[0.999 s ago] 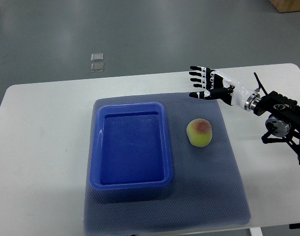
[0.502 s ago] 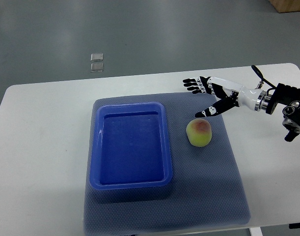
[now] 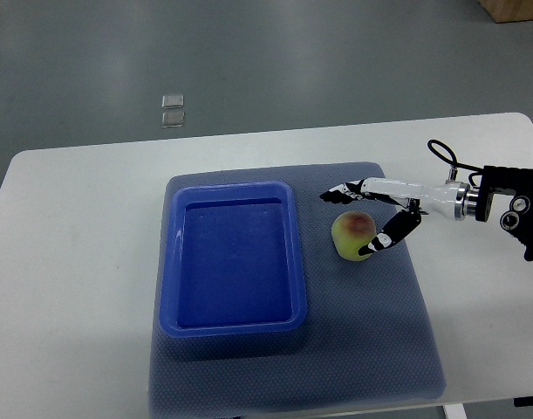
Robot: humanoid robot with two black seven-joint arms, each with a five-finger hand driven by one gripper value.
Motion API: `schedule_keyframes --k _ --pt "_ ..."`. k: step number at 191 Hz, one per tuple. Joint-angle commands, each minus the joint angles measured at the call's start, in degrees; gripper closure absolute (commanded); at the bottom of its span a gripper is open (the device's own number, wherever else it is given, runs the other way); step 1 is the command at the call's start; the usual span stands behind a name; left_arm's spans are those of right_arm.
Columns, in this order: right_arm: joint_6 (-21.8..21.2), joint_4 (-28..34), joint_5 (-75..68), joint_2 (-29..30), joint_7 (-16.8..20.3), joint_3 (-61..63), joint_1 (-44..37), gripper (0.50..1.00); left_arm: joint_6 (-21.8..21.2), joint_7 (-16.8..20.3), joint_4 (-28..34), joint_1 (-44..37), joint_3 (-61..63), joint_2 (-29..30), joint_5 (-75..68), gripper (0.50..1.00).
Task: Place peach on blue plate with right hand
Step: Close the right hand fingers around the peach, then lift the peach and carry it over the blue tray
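While the peach [image 3: 354, 236] sits on the grey mat [image 3: 371, 332] between the right hand's [image 3: 371, 218] spread fingers [image 3: 338, 192] and thumb, not yet clasped, the blue plate [image 3: 234, 327] lies beyond the fingertips, empty.

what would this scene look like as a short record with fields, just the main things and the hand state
surface: white table with a grey-blue textured mat on it
container: deep blue rectangular plastic plate, on the mat's left part, nothing inside
fruit: yellow-green peach with a red blush, on the mat, right of the plate, apart from it
right hand: at the peach, fingers spread on either side of it, not closed on it
left hand: not in view
task state: peach not yet on the plate
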State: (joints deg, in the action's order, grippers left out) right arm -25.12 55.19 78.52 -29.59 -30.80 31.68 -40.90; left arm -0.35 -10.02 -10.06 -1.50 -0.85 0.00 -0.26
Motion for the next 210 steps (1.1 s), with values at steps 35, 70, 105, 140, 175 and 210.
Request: schedule_keyframes --k 35,70,105,140,175,210 --pt "3.94 -1.48 3.66 0.59 0.12 -1.89 -0.14 0.576 0.00 0.00 -0.40 0.00 0.06 0.00 0.00 0.500" --pt "4.73 -2.54 4.10 0.59 0.21 -2.76 -0.84 0.583 0.00 0.00 -0.49 0.00 0.06 0.00 0.00 0.500" --pt "7.10 -2.63 4.28 0.41 0.04 -4.52 -1.02 0.632 0.09 0.00 -0.84 0.00 0.23 0.00 0.00 0.500" --pt "7.54 -2.72 4.28 0.41 -0.05 -5.66 -1.37 0.789 0.09 0.00 -0.84 0.00 0.15 0.00 0.00 0.500" --pt "7.54 -2.71 4.19 0.24 -0.32 -5.58 -1.37 0.977 0.09 0.00 -0.84 0.00 0.15 0.00 0.00 0.500" --pt "7.63 -2.71 3.22 0.76 -0.40 -5.14 -4.97 1.000 0.09 0.00 -0.84 0.00 0.15 0.00 0.00 0.500"
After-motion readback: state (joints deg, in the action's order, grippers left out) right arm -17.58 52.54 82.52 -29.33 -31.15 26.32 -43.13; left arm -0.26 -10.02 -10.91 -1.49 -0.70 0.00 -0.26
